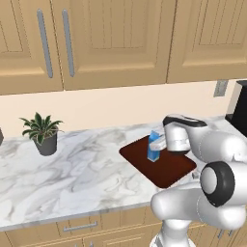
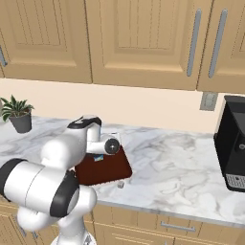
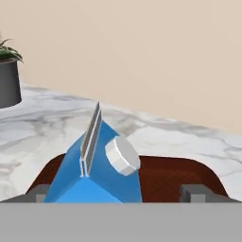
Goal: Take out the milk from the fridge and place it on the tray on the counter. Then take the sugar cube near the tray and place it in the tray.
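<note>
So the bench (image 1: 72, 178) is that white-and-grey veined marble — hard, flat, glossy-looking, and we'd guess anything small skates on it a bit. Wooden cabinets (image 1: 111, 43) with silver handles hang above, and there's a potted plant (image 1: 44, 132) way off to the side, well clear of everything.

The tray (image 1: 169, 173) sits on the bench, dark reddish-brown, flat, rounded corners, with barely any lip as far as we can tell. The milk (image 1: 154, 145) stands upright in it — a blue gable-top carton with a lighter face, a ridge seam along the top and a round white cap (image 3: 123, 156) on one slope. We reckon it's light-ish and a bit squashy in the walls, so the flat sides below the gable are the place to take hold, not the sloped top.

The fingers (image 3: 116, 193) sit wide, one either side of the carton, and look to be off its sides — nothing is gripped.

Last and tiniest is the sugar cube (image 2: 121, 183), on the marble just beside the tray's near corner. It's hard, crumbly at the edges we'd bet, and easy to flick away, so a square pinch across two opposite faces seems safest.
</note>
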Robot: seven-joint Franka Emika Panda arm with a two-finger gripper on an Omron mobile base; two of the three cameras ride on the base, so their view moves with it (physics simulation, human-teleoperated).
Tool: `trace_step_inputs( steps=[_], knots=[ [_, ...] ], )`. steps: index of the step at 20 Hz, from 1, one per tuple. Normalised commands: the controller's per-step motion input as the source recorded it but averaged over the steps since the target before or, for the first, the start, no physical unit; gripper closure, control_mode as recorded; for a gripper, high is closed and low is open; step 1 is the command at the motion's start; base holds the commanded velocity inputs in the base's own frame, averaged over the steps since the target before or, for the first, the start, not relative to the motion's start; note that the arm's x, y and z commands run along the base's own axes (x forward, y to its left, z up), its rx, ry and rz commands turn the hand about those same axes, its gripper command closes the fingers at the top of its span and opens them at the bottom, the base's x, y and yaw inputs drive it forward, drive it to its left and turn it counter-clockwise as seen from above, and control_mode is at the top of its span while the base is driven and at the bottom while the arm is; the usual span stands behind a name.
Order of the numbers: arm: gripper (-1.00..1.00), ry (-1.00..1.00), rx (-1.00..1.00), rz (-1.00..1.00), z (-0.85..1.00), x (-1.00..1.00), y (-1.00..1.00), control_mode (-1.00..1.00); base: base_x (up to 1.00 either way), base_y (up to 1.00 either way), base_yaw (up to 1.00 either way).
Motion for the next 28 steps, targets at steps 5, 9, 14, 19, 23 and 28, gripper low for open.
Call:
trace_step_inputs(
  steps=[5,9,14,19,23,28],
  knots=[
    [-1.0,-0.09,0.0,0.0,0.25,0.0,0.0,-1.0,0.0,0.0,0.0],
    [-1.0,-0.12,0.0,0.0,0.38,0.0,0.0,-1.0,0.0,0.0,0.0],
    [-1.0,-0.1,0.0,0.0,0.46,-0.01,0.0,-1.0,0.0,0.0,0.0],
    [-1.0,-0.12,0.0,0.0,0.46,-0.08,0.0,-1.0,0.0,0.0,0.0],
    [-1.0,-0.11,0.0,0.0,0.43,-0.17,0.0,-1.0,0.0,0.0,0.0],
    [-1.0,-0.03,0.0,0.0,0.22,-0.43,-0.16,-1.0,0.0,0.0,0.0]
  ],
)
